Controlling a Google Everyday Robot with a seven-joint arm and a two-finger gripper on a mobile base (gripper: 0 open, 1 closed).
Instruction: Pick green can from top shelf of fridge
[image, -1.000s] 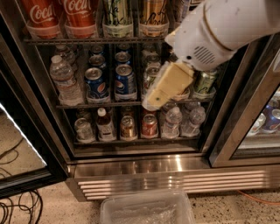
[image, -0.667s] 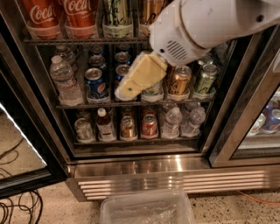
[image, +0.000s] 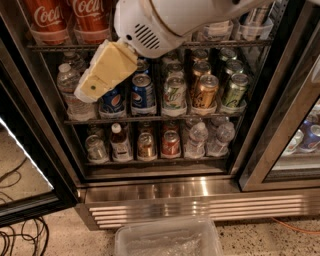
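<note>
The fridge (image: 200, 187) stands open before me, with dark wire racks. Its top shelf (image: 50, 46) runs along the top of the view and holds two red Coca-Cola cans (image: 47, 17) in clear trays at the left. My white arm covers the middle of that shelf, so the green can is hidden behind it. My gripper (image: 102, 75), cream-coloured, hangs just below the top shelf at the left. It is in front of the Pepsi cans (image: 143, 92) and a water bottle (image: 70, 87).
The middle rack also holds a green-white can (image: 175, 92), a gold can (image: 205, 90) and a darker green can (image: 234, 89). Small bottles and cans fill the bottom rack (image: 150, 145). The open glass door (image: 25, 165) is at the left. A clear plastic bin (image: 167, 240) sits on the floor.
My arm has swung left and upward across the fridge front. The gripper went from the gold and green cans on the right to in front of the Pepsi cans.
</note>
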